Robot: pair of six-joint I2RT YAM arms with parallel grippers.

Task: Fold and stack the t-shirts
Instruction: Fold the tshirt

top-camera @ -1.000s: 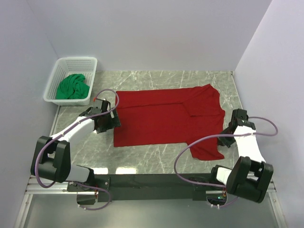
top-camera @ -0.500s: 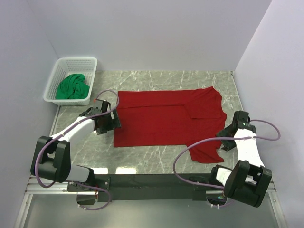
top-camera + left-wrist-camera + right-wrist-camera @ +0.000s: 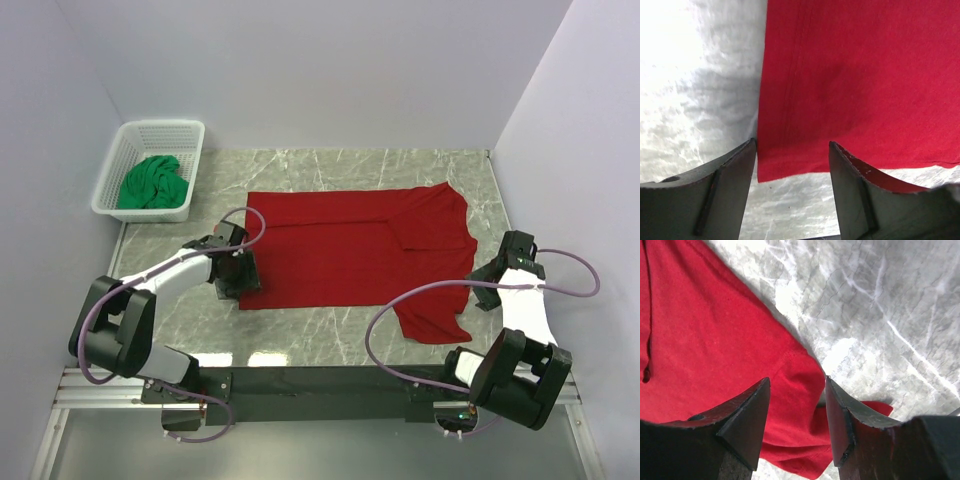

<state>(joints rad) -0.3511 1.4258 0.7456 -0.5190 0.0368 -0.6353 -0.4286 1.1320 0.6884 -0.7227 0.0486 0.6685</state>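
Note:
The red t-shirt [image 3: 340, 250] lies on the marble table [image 3: 330, 170] with its far side folded over, its collar end to the right. My left gripper [image 3: 243, 283] is at the shirt's near left corner. In the left wrist view it [image 3: 792, 145] stands open just above that hemmed corner [image 3: 790, 150], gripping nothing. My right gripper [image 3: 487, 285] is beside the shirt's near right sleeve [image 3: 435, 320]. It [image 3: 797, 381] is open over rumpled red fabric [image 3: 715, 355], with nothing pinched. The green t-shirt [image 3: 152, 185] lies bunched in the basket.
A white lattice basket [image 3: 170, 133] stands at the far left corner against the wall. Walls close the table on the left, back and right. Bare marble [image 3: 330, 325] shows between the shirt and the arm bases.
My right gripper has opened, let go of the sleeve and moved slightly to the right. My left gripper has moved nearer, to the shirt's near left corner, with its jaws narrower.

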